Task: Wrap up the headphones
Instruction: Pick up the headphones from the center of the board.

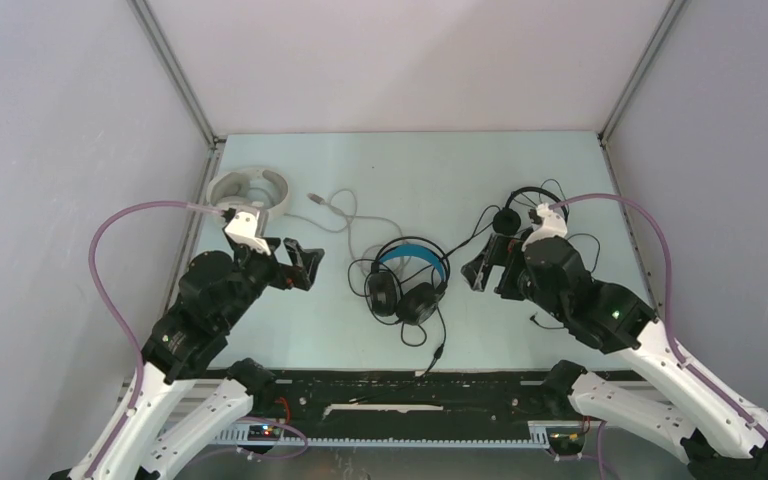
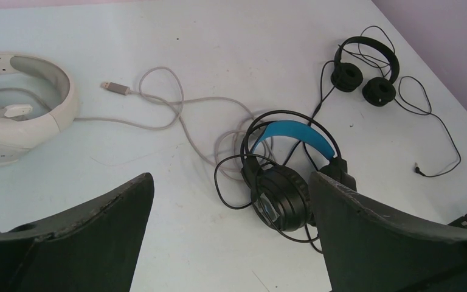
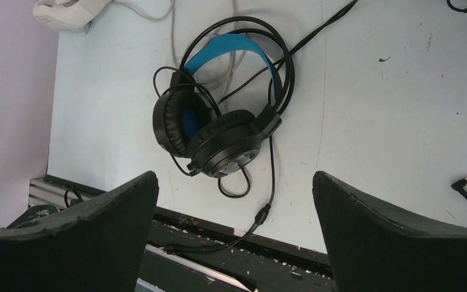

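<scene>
Both arms hover over the table (image 1: 520, 160), nothing held. Left gripper (image 1: 310, 268): jaws spread wide, empty. Right gripper (image 1: 477, 272): same, spread wide, empty. Judging by the loose cords, none of the three pairs is wrapped yet.

Blue-band headphones (image 1: 410, 280) lie flat mid-table, directly between the two grippers. The band arches toward the far side and the cups sit side by side toward the near edge, so the long axis runs roughly left-right. Its black cord (image 3: 272, 176) loops loosely round the cups and runs to the near edge of the table. Right gripper is a shade nearer. Left gripper is also near, facing it from the other side.

White headphones (image 1: 248, 190) sit far left, just beyond the left wrist. Grey cable (image 2: 135, 124) snakes right from them and reaches the blue-band pair. The cords overlap there; can't tell which is on top.

On-ear headphones (image 1: 525, 208) are far right, behind the right wrist, with thin cord scattered loose on the right. A black lead runs between that pair and the blue-band one; can't tell whose it is.

My read: the centre pair is the natural first target, with one arm pinning the cups and the other gathering cord. Risk: the grey cable drags along if the overlap isn't cleared first.
</scene>
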Controlling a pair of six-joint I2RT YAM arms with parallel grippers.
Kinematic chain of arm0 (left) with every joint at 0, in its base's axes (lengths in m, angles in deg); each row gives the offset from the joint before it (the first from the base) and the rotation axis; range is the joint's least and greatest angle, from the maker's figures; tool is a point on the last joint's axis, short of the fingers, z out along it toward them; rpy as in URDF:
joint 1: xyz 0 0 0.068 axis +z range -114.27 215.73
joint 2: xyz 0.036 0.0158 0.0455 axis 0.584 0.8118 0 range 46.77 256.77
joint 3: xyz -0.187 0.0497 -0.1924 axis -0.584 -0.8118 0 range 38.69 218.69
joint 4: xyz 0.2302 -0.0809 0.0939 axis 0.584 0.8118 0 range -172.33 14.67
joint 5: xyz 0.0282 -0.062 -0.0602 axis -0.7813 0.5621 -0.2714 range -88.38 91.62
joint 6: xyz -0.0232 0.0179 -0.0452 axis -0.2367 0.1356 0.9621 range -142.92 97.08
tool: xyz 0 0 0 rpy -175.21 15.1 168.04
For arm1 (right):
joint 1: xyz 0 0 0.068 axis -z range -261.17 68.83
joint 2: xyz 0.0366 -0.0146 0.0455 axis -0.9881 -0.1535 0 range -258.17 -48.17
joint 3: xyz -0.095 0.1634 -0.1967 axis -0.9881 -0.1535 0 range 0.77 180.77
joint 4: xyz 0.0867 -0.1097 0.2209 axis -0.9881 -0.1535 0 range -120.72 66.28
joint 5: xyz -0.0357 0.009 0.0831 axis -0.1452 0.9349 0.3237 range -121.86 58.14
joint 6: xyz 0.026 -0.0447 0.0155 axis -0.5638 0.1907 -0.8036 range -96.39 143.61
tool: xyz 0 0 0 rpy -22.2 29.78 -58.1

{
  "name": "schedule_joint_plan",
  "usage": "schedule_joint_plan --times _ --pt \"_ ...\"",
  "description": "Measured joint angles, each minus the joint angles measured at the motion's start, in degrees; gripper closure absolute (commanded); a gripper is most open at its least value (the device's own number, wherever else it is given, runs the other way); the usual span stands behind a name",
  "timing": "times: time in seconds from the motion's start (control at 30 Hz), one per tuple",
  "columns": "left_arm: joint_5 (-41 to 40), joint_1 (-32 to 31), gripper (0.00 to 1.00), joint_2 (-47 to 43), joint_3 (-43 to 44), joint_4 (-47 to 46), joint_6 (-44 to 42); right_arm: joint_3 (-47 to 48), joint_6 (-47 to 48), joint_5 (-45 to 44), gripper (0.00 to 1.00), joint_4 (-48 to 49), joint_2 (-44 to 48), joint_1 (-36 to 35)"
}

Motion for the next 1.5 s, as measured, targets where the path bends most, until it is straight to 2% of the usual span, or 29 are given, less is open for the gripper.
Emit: schedule_joint_plan --times 0.3,0.37,0.5,0.57,1.0,1.1,1.3,1.37,1.43,1.5 --pt "-1.22 0.00 0.00 -0.22 -0.42 0.02 -0.07 0.00 -0.02 -0.61 0.07 1.55 -4.55 -0.28" --pt "-1.38 0.00 0.00 -0.09 -0.42 0.04 -0.15 -0.09 0.20 -1.31 0.12 2.58 -6.88 -0.33" --pt "-1.81 0.00 0.00 0.02 -0.42 0.07 -0.37 -0.42 1.60 -2.47 0.30 6.62 -14.71 -0.37" --pt "-1.90 0.00 0.00 -0.07 -0.42 0.07 -0.37 -0.70 1.97 -2.71 0.35 8.70 -18.80 -0.37" --pt "-2.38 0.00 0.00 -0.15 -0.42 0.07 -0.37 -0.94 3.28 -2.64 0.37 21.38 -40.79 1.88" --pt "-2.38 0.00 0.00 -0.11 -0.42 0.11 -0.37 -0.96 4.33 -1.86 0.40 23.91 -44.63 2.34" --pt "-2.86 0.00 0.00 -0.11 -0.42 0.44 -0.37 -0.96 5.57 -1.31 0.57 27.36 -51.12 3.06" --pt "-3.21 0.00 0.00 -0.11 -0.42 0.63 -0.37 -0.96 5.95 -1.44 0.69 27.61 -52.11 3.28" --pt "-3.58 0.00 0.00 -0.11 -0.42 0.85 -0.39 -0.98 6.56 -1.88 0.85 27.63 -52.19 3.61" --pt "-3.72 0.00 0.00 -0.11 -0.42 0.94 -0.37 -0.98 7.15 -3.08 0.95 28.17 -52.04 3.67"
